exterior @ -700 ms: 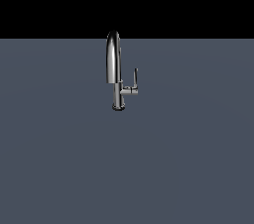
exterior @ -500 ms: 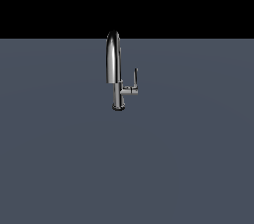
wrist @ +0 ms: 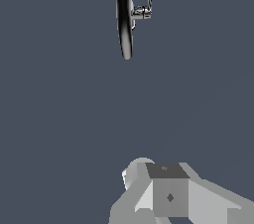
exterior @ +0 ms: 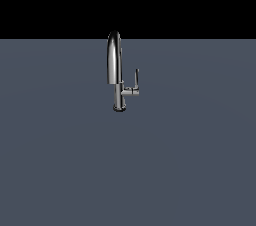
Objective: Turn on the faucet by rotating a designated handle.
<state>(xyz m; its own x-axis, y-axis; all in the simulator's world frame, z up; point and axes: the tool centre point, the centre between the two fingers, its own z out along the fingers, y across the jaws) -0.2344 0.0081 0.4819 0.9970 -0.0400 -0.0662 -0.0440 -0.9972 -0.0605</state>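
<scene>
1. In the exterior view the faucet (exterior: 115, 70) stands a little left of centre in the upper half of the frame, on a flat slate-grey floor (exterior: 128, 170) that fills everything below a black band across the top.
2. Its arched spout rises from a slim column, and its crown pokes just above the line where grey meets black; the dark round base sits on the floor directly under the column.
3. The handle (exterior: 136, 78) is on the exterior view's right of the column: a short horizontal stub sticks out low on the column, and the thin lever stands upright from the stub's outer end, reaching about halfway up the spout.
4. No part of the arm shows in the exterior view, so it says nothing about where the gripper is.
5. The wrist view shows the faucet (wrist: 124, 17) foreshortened, as a dark, narrow strip of spout with the handle (wrist: 149, 1) a small bright lever beside it, joined by the stub.
6. The same view shows pale grey gripper (wrist: 168, 193) bodywork, blocky with a darker square face, well apart from the faucet with bare floor (wrist: 59, 109) between them.
7. The fingertips lie outside the frame, so I cannot tell whether the fingers are spread or closed; nothing appears to be held, though that is only a fair guess from the little that shows.
</scene>
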